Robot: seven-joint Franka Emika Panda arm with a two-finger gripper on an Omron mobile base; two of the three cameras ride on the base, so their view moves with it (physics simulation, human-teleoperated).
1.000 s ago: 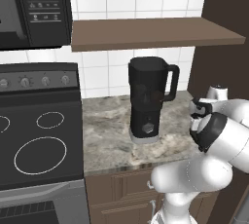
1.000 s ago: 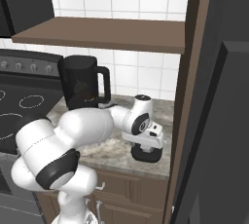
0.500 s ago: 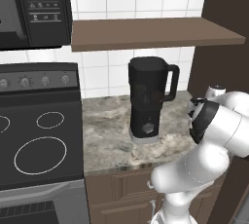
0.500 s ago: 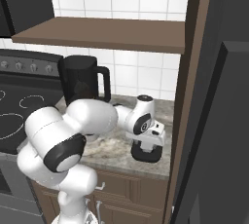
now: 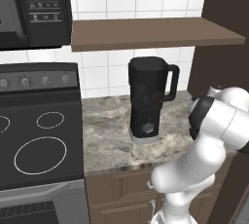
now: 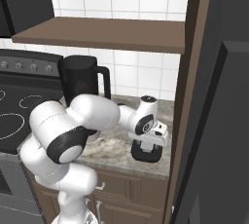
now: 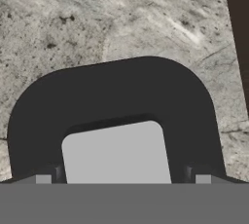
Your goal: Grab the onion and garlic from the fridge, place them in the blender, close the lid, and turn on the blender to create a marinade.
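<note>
The blender (image 5: pixel 146 102) (image 6: pixel 80 79), a tall black jug with a side handle, stands uncovered on the marble counter. Its lid (image 6: pixel 146 155) (image 7: pixel 116 101), a black rounded square with a grey centre, lies flat on the counter to the blender's right. My gripper (image 6: pixel 148 145) (image 7: pixel 123 179) points straight down just above the lid and is open, one fingertip (image 7: pixel 43 179) over each side of the black rim. I cannot tell whether they touch it. The fridge (image 6: pixel 228 121) rises at the right. The onion and garlic are out of view.
A black stove (image 5: pixel 34 140) adjoins the counter (image 5: pixel 107 135) on the left, with a microwave (image 5: pixel 34 9) above it. A brown shelf (image 5: pixel 151 32) hangs over the blender. A dark wooden panel (image 6: pixel 187 96) stands close to the lid's right.
The arm's elbow has swung round while the hand stayed over the lid and sank slightly toward it. The jaws stay wide open.
</note>
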